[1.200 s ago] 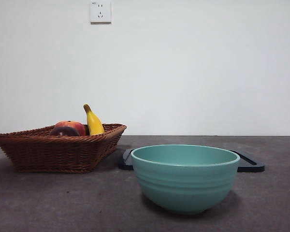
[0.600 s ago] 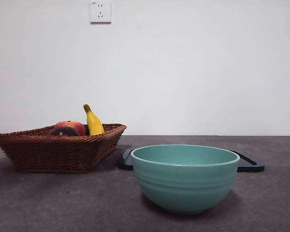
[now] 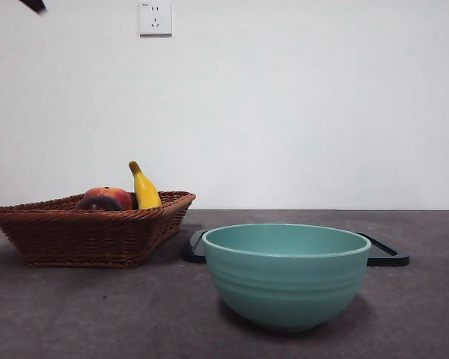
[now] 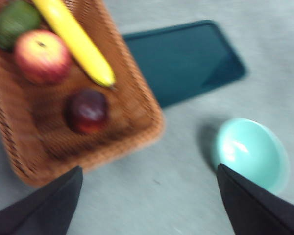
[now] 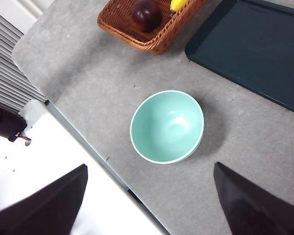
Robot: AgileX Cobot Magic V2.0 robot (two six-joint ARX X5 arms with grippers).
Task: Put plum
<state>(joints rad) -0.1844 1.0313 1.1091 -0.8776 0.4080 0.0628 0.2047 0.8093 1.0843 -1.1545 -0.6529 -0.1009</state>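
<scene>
Desk (image 3: pixel 75 314) of grey felt carries everything here, and both tools hang high above it with nothing between their jaws. Next in size, the dark tray (image 5: pixel 257 46) lies flat beside the wicker basket (image 4: pixel 137 132), touching or nearly touching its rim. The basket sits below and ahead of the left tool (image 4: pixel 147 210), whose jaws stand wide apart. In the front view only black tips show at the top left corner. The mint green bowl (image 5: pixel 167 126) stands upright, directly ahead of the right tool (image 5: pixel 149 205), whose jaws are also spread wide. Inside the basket the yellow banana (image 4: pixel 76 41) leans along one wall. A red-orange apple-like fruit (image 4: pixel 41 56) lies just beside it, and a green fruit (image 4: pixel 14 19) rests in the far corner. The plum (image 4: pixel 86 110) lies on the basket floor, near the banana's tip and apart from the other fruit, below the left tool's open jaws.
</scene>
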